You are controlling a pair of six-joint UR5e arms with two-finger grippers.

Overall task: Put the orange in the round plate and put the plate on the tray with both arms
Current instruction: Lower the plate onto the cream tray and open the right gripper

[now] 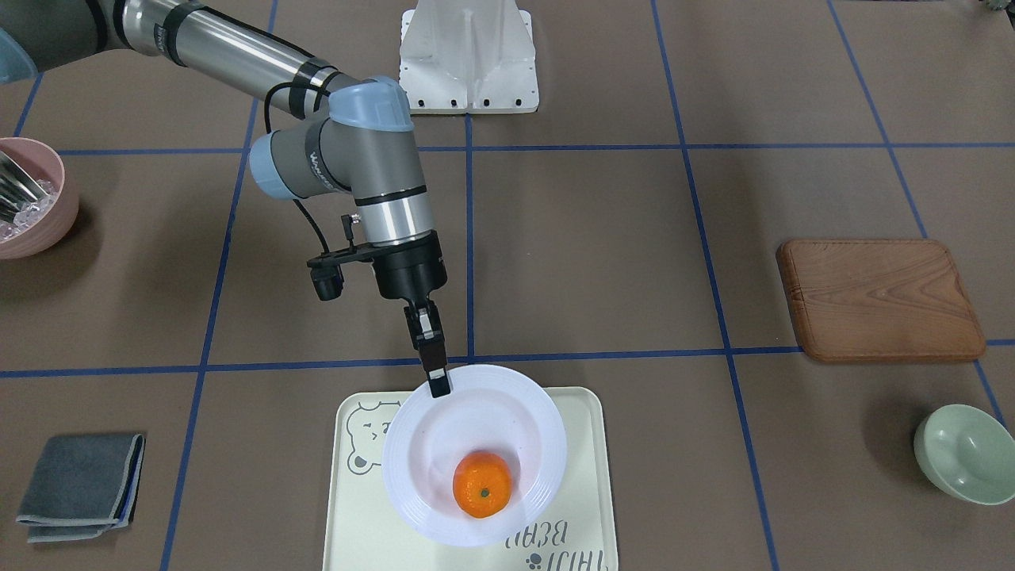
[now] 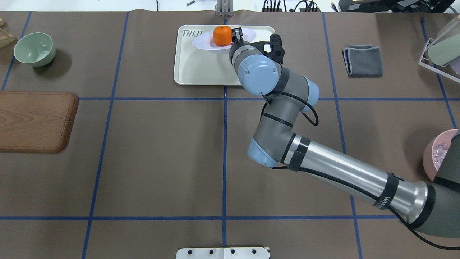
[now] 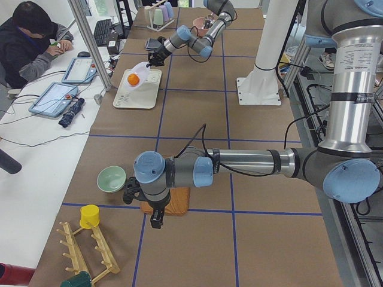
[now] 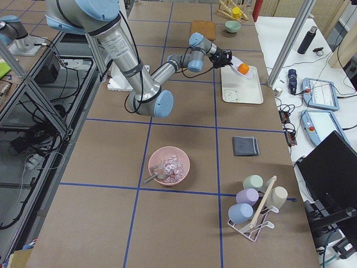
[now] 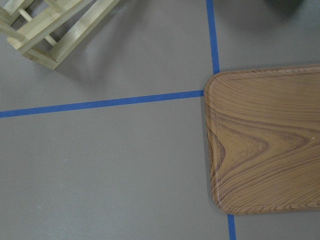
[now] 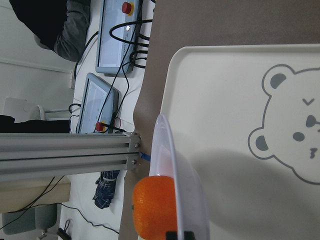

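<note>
The orange lies in the white round plate. My right gripper is shut on the plate's rim on the robot's side and holds it just over the cream bear tray. The right wrist view shows the plate edge-on, casting a shadow on the tray, with the orange behind it. From overhead the plate is over the tray's far half. My left gripper shows only in the exterior left view, above the table beside the wooden board; I cannot tell whether it is open or shut.
A brown wooden board and a mint bowl sit on my left side. A pink bowl and a folded grey cloth are on my right. A wooden rack lies past the board. A person sits at the side desk.
</note>
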